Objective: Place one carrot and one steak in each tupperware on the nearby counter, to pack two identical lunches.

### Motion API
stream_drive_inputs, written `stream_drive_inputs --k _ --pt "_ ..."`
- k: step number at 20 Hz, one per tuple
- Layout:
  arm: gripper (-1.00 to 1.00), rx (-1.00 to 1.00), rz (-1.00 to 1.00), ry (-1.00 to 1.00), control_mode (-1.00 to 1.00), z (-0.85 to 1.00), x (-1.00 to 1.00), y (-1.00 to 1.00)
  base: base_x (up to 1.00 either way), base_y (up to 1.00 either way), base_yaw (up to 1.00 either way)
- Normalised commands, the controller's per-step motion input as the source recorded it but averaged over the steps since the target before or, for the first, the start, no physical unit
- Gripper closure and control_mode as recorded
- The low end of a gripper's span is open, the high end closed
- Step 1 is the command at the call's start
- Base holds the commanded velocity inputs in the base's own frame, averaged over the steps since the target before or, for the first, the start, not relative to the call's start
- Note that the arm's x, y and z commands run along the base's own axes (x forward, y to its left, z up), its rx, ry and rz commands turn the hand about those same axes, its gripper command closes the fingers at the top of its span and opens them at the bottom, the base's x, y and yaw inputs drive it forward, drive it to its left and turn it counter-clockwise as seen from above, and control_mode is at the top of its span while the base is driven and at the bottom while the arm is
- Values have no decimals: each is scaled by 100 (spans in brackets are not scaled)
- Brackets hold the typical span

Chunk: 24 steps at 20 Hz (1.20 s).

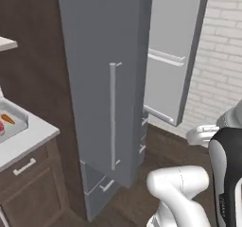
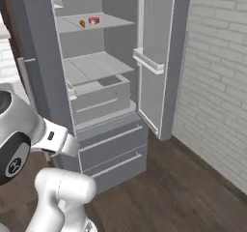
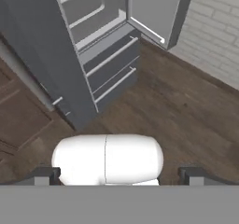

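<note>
One carrot [image 2: 82, 23] and one steak [image 2: 94, 20] lie side by side on the upper shelf of the open fridge [image 2: 96, 66]. A second carrot [image 1: 7, 118] and a second steak [image 1: 1, 126] rest inside a light-grey tupperware [image 1: 18, 123] on the pale counter [image 1: 33, 138] at the far left, cut off by the picture's edge. In the hand view my gripper [image 3: 116, 175] is open, its fingertips [image 3: 43, 174] wide apart with nothing between them. It looks down at the wooden floor in front of the fridge drawers, far from the food.
The fridge's left door [image 1: 106, 79] with its long bar handle swings out between the counter and the shelves; the right door [image 2: 157, 57] stands open toward the white brick wall [image 2: 217, 81]. Grey freezer drawers [image 2: 113, 149] sit low. Dark wooden floor [image 3: 177, 106] spreads in front.
</note>
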Motion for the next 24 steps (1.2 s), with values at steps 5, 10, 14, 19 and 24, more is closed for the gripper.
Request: stream_drive_inputs --k 5,10,14,19,24 --pt "-100 0 0 0 100 0 0 0 0 -78 -52" --pt "-100 0 0 0 100 0 0 0 8 -76 -31" --pt "-100 0 0 0 100 0 0 0 38 -39 1" --pt "-100 0 0 0 100 0 0 0 49 -39 41" --pt "-100 0 0 0 100 0 0 0 45 -38 55"
